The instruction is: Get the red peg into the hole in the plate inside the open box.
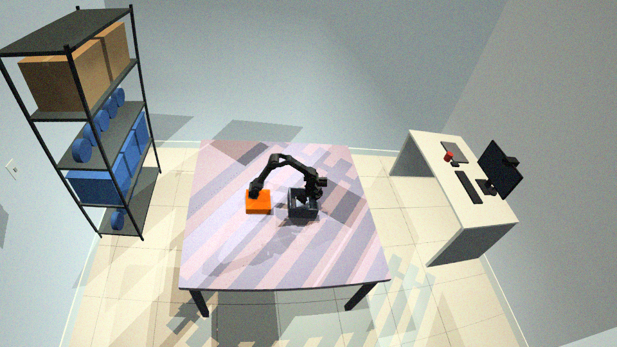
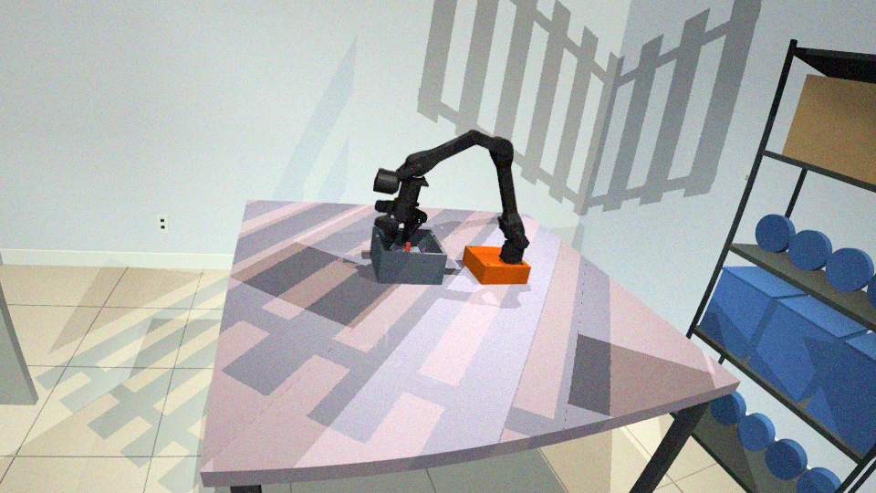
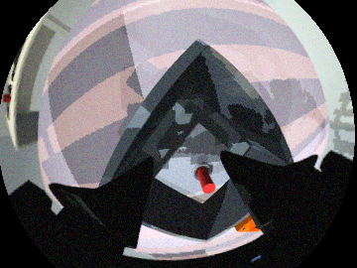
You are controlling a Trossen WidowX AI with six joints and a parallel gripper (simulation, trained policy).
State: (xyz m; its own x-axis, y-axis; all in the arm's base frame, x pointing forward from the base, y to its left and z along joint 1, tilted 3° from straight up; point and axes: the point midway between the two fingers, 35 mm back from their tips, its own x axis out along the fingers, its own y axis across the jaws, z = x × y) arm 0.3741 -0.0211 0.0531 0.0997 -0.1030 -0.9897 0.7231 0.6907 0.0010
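Looks like the tool (image 1: 302, 199) (image 2: 406, 236) (image 3: 187, 158) is angled down into the box (image 1: 303, 214) (image 2: 410, 269) (image 3: 119, 144), fingers spread apart, red peg (image 2: 408, 246) (image 3: 204, 180) left unclamped between.

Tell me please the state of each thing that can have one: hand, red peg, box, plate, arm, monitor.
Hand: open, fingers apart, the red peg loose between them.
Red peg: released, standing at the hole, upper part sticking up; depth cannot be told.
Box: open at the top.
Plate: at the box's bottom.
Arm: bent, reaching over the box.
Monitor: screen dark.
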